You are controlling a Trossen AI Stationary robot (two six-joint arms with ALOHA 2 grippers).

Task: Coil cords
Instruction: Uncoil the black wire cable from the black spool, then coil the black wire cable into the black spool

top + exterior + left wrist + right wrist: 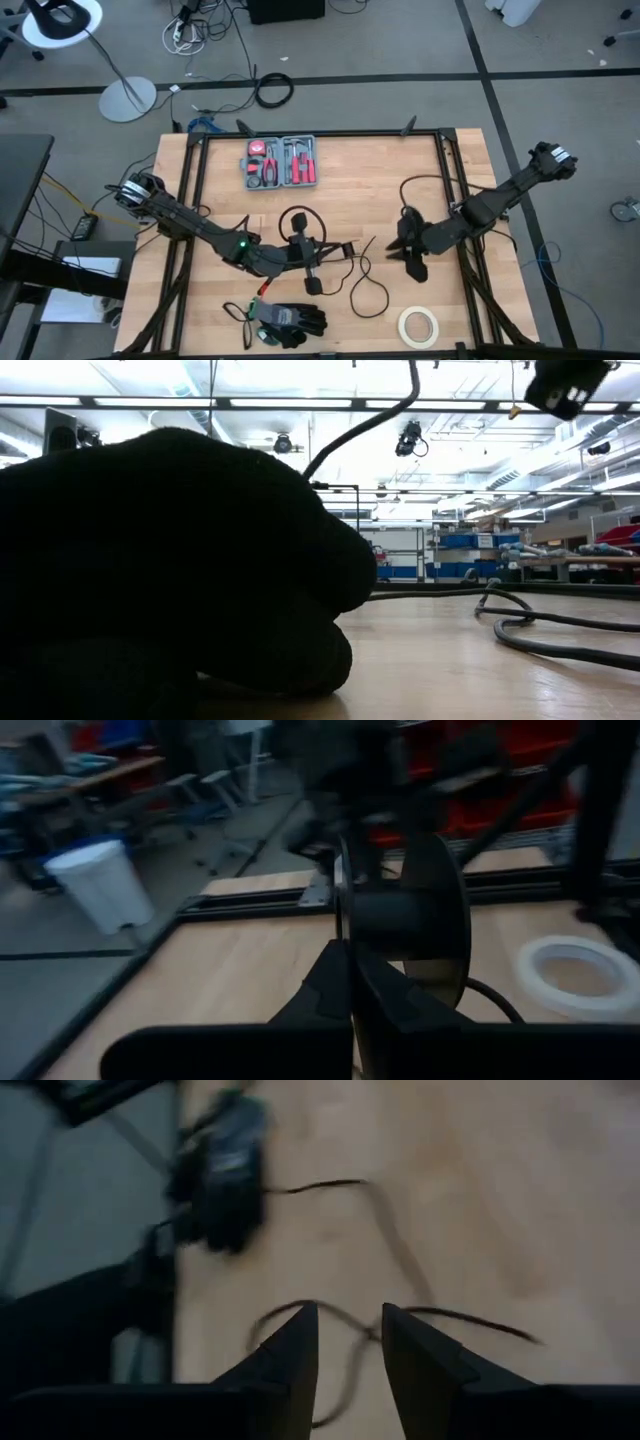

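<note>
At mid-table, note the left gripper [347,952] clenched tight on the rim of a black spool [405,915]; cannot tell from any view whether a strand sits nipped between its fingers. Farther right along the table [360,190], find the right gripper [349,1315] released, fingers parted, hovering directly above the cord [470,1320]. Locate that cord flat on the wood as loose, uncoiled loops, running from below the right gripper toward the left one, with a further loop trailing near the gloves [290,320] and the tape roll [402,325]. Judge the coiling as barely begun. Anticipate a missed pinch on closing too high: thin cord lying flush with the wood, likely to slip beneath the fingertips. Anticipate scraping of the table on descending too low. Guard against grabbing two crossing strands at once, producing a knot rather than a tidy turn. Watch for sudden tension on pulling against a possibly anchored left end, dragging the spool or whipping the free tail. Avoid sweeping the slack loop into the gloves or the tape roll, risking a snag. Keep both arms well apart while working near the spool, preventing contact between the grippers.
</note>
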